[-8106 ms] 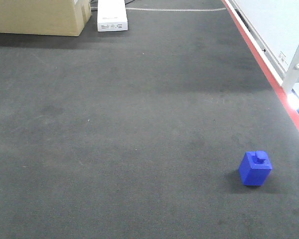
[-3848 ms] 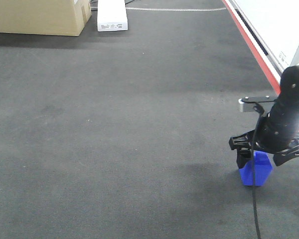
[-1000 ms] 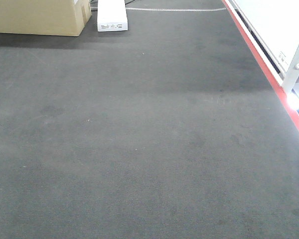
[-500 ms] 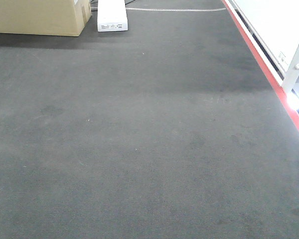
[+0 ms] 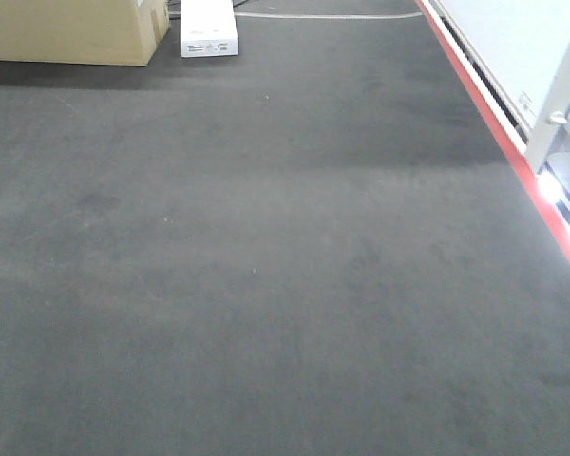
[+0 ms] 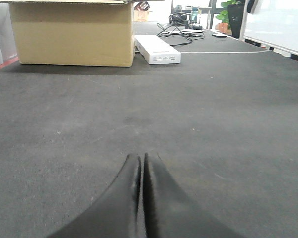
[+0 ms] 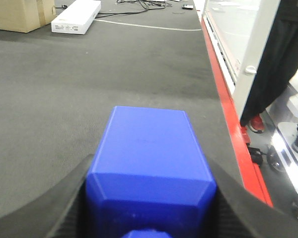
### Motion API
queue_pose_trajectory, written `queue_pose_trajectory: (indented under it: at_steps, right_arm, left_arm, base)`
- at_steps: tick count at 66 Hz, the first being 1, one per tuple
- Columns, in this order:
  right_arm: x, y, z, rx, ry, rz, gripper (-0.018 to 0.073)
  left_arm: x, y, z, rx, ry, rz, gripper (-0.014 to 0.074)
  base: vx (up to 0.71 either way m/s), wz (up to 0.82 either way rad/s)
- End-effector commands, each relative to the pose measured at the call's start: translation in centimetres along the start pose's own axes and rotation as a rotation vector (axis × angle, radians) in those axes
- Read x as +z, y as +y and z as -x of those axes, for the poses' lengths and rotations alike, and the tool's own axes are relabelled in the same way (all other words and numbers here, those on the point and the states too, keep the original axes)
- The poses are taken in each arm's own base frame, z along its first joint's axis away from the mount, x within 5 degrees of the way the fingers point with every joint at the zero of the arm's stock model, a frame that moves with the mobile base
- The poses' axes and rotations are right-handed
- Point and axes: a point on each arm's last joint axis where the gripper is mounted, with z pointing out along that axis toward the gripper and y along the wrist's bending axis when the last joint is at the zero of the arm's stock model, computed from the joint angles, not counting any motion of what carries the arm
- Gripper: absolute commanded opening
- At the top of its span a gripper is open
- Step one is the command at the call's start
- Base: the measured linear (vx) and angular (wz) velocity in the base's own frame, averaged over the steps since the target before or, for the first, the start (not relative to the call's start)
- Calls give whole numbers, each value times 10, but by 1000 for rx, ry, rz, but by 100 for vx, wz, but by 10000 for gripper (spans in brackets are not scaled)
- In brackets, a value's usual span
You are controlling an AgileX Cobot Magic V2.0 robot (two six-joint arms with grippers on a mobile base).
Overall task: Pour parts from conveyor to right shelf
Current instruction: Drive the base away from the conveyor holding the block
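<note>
Block (image 7: pixel 149 163) gone from belt (image 5: pixel 266 237), now clamped in my right fingers (image 7: pixel 64 208); left fingers (image 6: pixel 121 198) closed, empty. Next: shelf.

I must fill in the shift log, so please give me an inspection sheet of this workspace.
Surface: dark grey conveyor belt, red strip along its right edge.
Job's things: blue block between the fingers of the right gripper; right shelf, nothing seen.
Clutter: cardboard box and white flat box at the far end.
Grippers: left gripper shut, empty; right shut on the block.
Cables: black cables behind the white box.
Surroundings: white frame, dark trouser leg beyond the red strip.
</note>
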Motion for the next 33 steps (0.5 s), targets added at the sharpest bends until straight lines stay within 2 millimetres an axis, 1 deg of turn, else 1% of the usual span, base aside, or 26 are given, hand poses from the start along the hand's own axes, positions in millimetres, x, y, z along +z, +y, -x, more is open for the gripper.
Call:
queue_pose_trajectory:
  at_steps: [1, 22, 33]
  right_arm:
    - [-3, -2, 16, -14, -99, -13, -6]
    - [-3, -2, 16, -14, -99, -13, -6]
    - [-3, -2, 16, -14, -99, -13, -6]
  left_arm:
    - [0, -1, 13, -16, -82, -9, -6]
    - [0, -1, 13, -16, -82, -9, -6]
    - [0, -1, 13, -16, -82, -9, -6]
  base:
    - [-15, -6]
    - [-23, -11]
    - [-30, -34]
